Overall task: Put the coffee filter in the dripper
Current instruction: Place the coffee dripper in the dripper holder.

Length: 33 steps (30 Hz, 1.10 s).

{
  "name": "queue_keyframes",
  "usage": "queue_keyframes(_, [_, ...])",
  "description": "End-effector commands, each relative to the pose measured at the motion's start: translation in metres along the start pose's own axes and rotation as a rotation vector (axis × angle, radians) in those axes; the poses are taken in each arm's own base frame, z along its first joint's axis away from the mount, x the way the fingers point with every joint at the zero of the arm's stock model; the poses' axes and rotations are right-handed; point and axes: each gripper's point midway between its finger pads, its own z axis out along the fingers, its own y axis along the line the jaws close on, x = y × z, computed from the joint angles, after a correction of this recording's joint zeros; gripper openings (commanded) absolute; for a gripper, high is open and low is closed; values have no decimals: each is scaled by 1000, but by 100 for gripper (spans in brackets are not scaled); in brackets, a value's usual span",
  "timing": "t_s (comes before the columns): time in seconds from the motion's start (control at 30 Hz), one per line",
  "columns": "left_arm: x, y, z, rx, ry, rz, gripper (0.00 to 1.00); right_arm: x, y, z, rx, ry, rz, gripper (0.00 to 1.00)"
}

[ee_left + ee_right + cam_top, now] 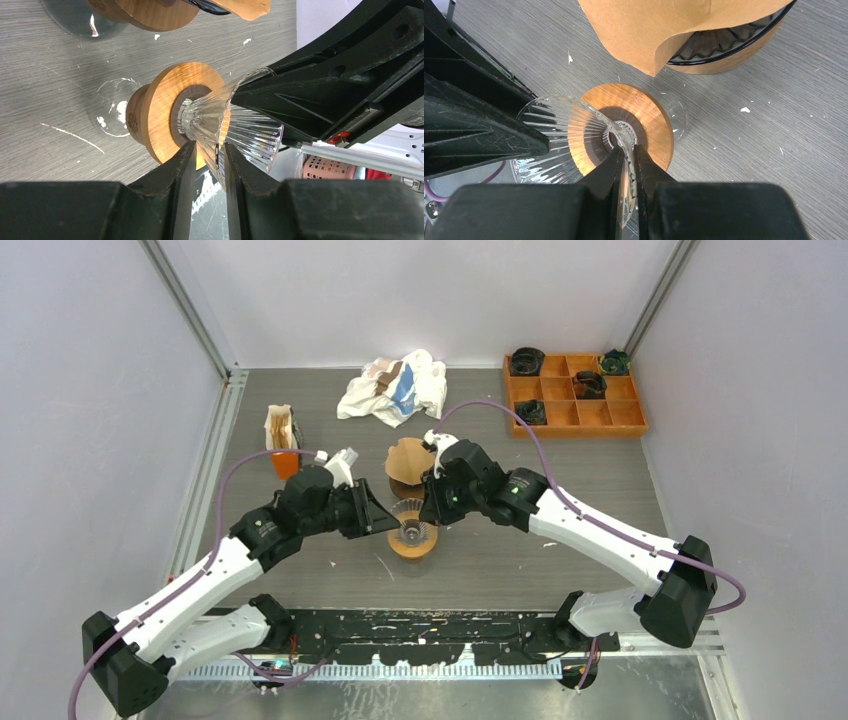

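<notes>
Right gripper (pixel 629 150) of mine pinches the rim of the glass dripper (pixel 549 130) tight, my left gripper (pixel 207 150) straddles its opposite wall (clamped or not, I cannot tell), and the coffee filter (pixel 405 462) sits just beyond, nearer my right.

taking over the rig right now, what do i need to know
Left gripper: jaws either side of the glass dripper rim; a firm grip is not clear.
Right gripper: shut on the rim at the opposite side.
Glass dripper: mid-table between the arms, with no filter inside.
Filter: brown paper lying over a dark dripper just behind; neither gripper holds it.
Done: glass dripper is held in place.
Left: probably free one gripper, fetch the filter and seat it in the glass dripper.
</notes>
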Motion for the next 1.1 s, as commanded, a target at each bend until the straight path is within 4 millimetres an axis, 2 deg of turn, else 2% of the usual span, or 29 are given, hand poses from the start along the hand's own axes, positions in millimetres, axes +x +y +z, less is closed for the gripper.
queue_keyframes(0.0, [-5, -4, 4, 11, -27, 22, 27, 12, -19, 6, 95, 32, -37, 3])
queue_keyframes(0.67, [18, 23, 14, -99, 16, 41, 25, 55, -49, 27, 197, 151, -58, 1])
queue_keyframes(1.07, [23, 38, 16, -167, 27, 55, 26, 64, -56, 34, 223, 184, -68, 1])
